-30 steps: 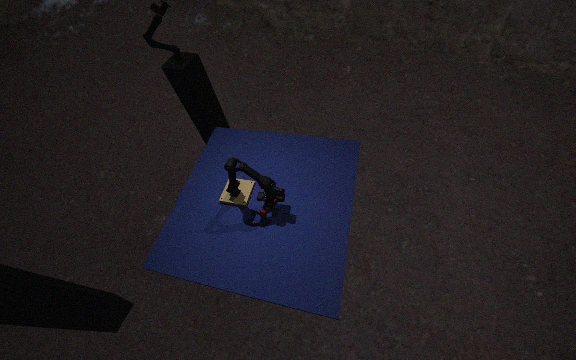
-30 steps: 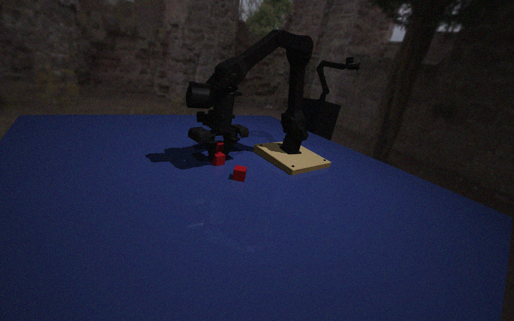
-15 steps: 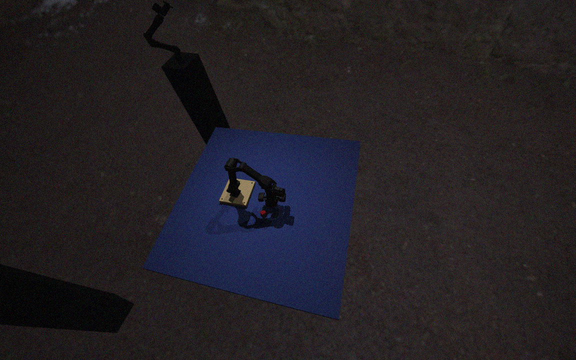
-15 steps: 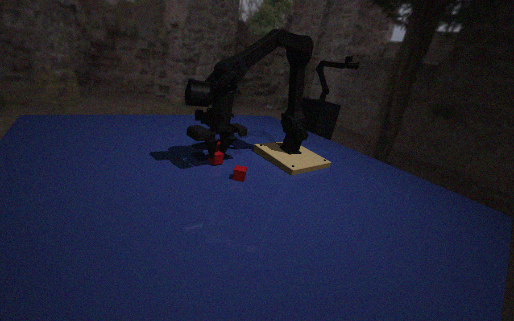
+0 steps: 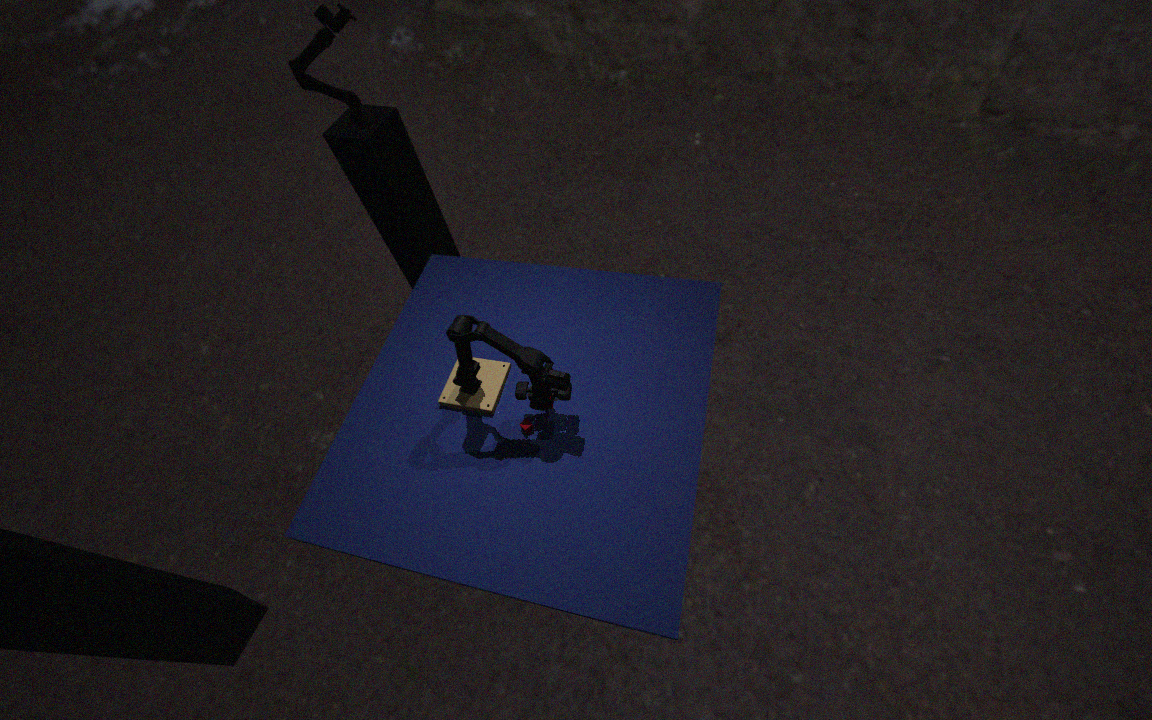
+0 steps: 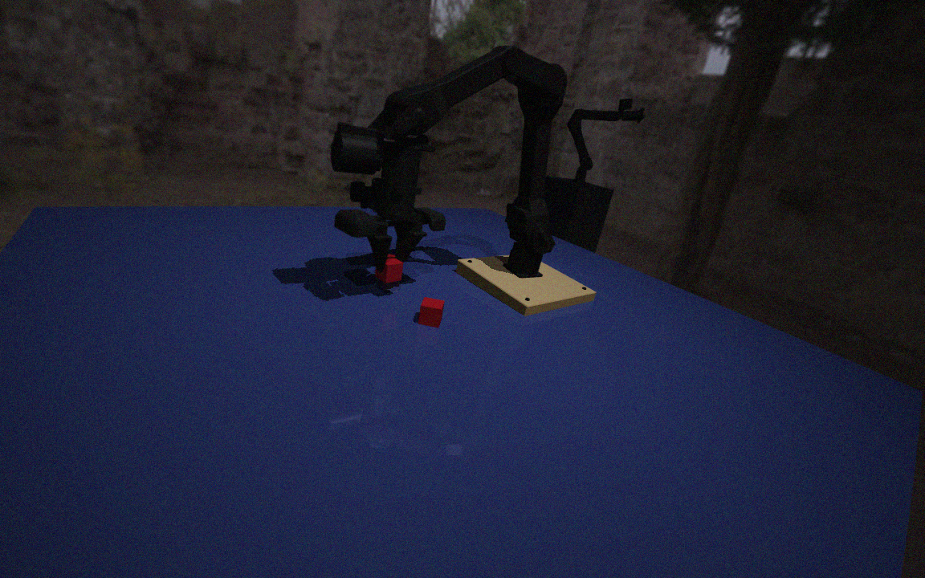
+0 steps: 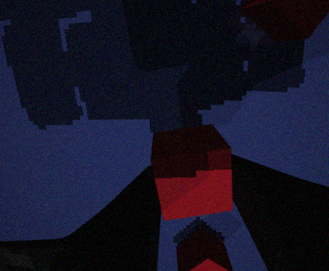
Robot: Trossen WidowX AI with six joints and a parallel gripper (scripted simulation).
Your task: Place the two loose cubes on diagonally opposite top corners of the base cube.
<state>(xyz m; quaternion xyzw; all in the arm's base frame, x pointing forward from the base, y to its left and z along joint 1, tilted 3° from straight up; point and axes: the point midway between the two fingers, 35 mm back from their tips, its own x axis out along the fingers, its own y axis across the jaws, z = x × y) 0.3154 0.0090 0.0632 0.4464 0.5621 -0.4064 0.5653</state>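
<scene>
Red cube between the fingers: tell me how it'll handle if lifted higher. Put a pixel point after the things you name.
The red cube (image 6: 389, 270) (image 7: 194, 192) looks rigid, so it probably won't sag. The fingers (image 6: 380, 247) flank opposite sides, so slipping seems unlikely. Its flat faces suggest little tendency to roll once set down.

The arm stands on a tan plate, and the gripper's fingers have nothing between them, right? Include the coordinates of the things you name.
Not quite: the wrist view shows a red cube (image 7: 192, 193) between the fingers of the gripper (image 5: 541, 420) (image 6: 392, 263) (image 7: 190, 168). The arm (image 5: 501, 338) (image 6: 480, 71) does stand on a tan plate (image 5: 492, 380) (image 6: 552, 291).
</scene>
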